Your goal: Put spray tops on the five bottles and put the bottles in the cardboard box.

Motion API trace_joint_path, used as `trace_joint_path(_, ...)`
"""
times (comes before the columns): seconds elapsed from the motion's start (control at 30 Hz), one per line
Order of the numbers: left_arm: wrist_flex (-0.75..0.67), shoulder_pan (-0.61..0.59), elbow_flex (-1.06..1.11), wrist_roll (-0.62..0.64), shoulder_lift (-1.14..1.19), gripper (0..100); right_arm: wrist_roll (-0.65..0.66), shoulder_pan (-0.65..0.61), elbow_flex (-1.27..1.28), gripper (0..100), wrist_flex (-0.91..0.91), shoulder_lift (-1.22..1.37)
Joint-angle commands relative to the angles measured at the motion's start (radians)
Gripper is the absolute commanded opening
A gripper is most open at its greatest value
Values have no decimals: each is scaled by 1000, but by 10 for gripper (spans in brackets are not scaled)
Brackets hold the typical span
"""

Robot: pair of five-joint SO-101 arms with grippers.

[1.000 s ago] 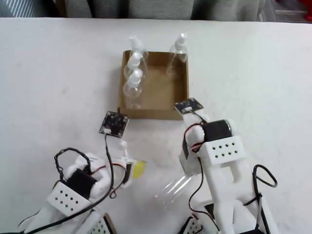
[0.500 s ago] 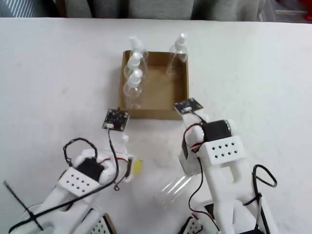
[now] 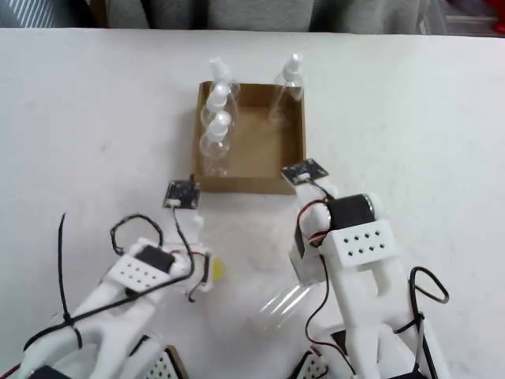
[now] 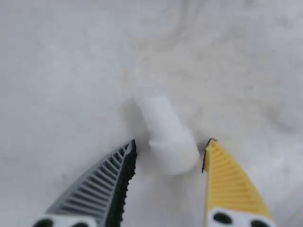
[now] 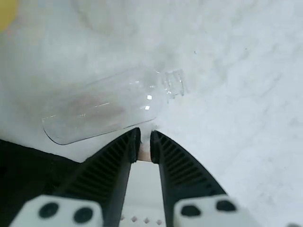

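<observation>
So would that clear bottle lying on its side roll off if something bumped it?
Probably yes: the bottle lies on its round side on the flat table, so a nudge could roll it. It looks empty and see-through, likely thin plastic, so light and easy to skid.

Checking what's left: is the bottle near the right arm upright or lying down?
Lying down: the clear bottle rests on its side on the table, neck bare.
</observation>
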Motion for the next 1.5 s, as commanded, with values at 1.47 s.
trace_joint_path(1.47, -129, -656, -295, 5, 177, 56, 977, -464, 267, 15, -177, -18)
